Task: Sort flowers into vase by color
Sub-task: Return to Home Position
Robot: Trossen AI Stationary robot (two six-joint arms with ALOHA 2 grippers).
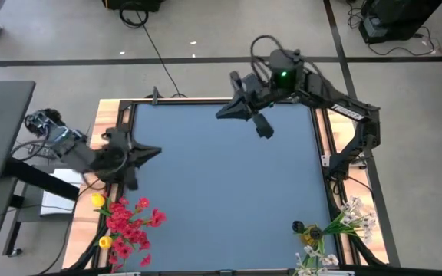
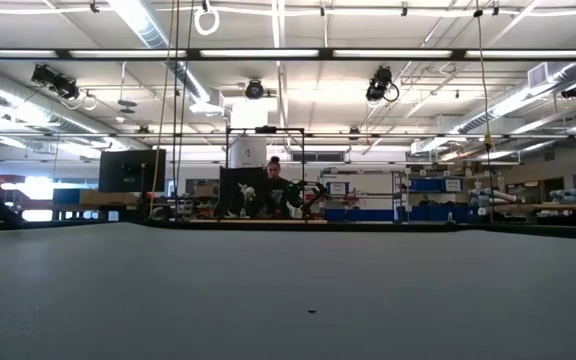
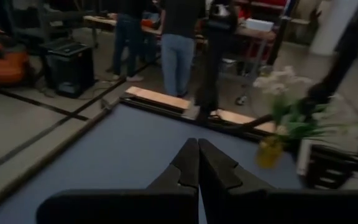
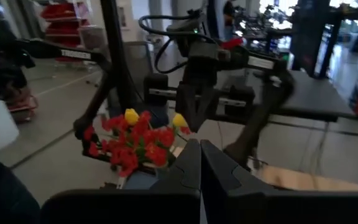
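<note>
Red blossom clusters (image 1: 131, 225) with two yellow tulips (image 1: 98, 201) stand bunched at the table's near-left corner; they also show in the right wrist view (image 4: 135, 142). White blossom sprays (image 1: 350, 218) with a yellow flower (image 1: 311, 232) stand at the near-right corner, seen again in the left wrist view (image 3: 284, 106). What they stand in is hard to make out. My left gripper (image 1: 158, 152) hovers shut over the left side of the table, above the red bunch. My right gripper (image 1: 221, 113) hovers shut near the far edge. Both hold nothing.
The blue-grey mat (image 1: 229, 192) is framed by a wooden border (image 1: 102, 115). Cables and a dark stand (image 1: 6, 165) sit off the left side. People (image 3: 178, 43) stand beyond the table in the room.
</note>
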